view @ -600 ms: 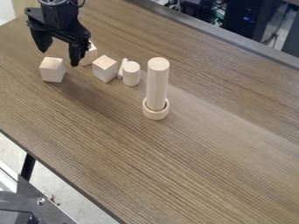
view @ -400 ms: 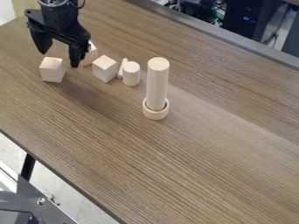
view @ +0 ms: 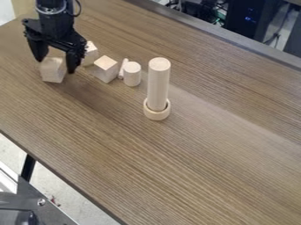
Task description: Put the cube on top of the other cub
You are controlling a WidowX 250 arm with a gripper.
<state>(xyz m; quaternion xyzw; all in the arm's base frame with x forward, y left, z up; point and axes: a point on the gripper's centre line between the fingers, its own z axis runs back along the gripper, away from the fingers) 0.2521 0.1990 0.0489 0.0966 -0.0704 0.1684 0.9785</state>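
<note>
My hand (view: 56, 66) hung toward the upper left of the camera view, pointing down, with its fingers (view: 72, 62) spread wide open. The first cube (view: 53, 71) sat on the wooden surface (view: 194, 162) beneath my hand, its upper part between my fingertips as the camera saw it; whether either of them touched the wood, I couldn't tell. The second cube (view: 106, 69) rested on the surface apart from the first, one of its upright edges turned toward the camera. The third cube (view: 90, 54) was farther back, close to the second and partly hidden behind my hand. None of the three was stacked on another. Just past the second cube came a thin peg (view: 123, 68), and right beside that a short cylinder (view: 132, 74) standing upright; I couldn't make out whether those two touched. Farther over, a tall cylinder (view: 158, 83) stood upright in a ring (view: 156, 115), which went around its foot. Off the near edge of the surface, a metal frame (view: 38, 193) showed at the lower left, and dark equipment (view: 247, 17) with cables lay beyond the far edge.
</note>
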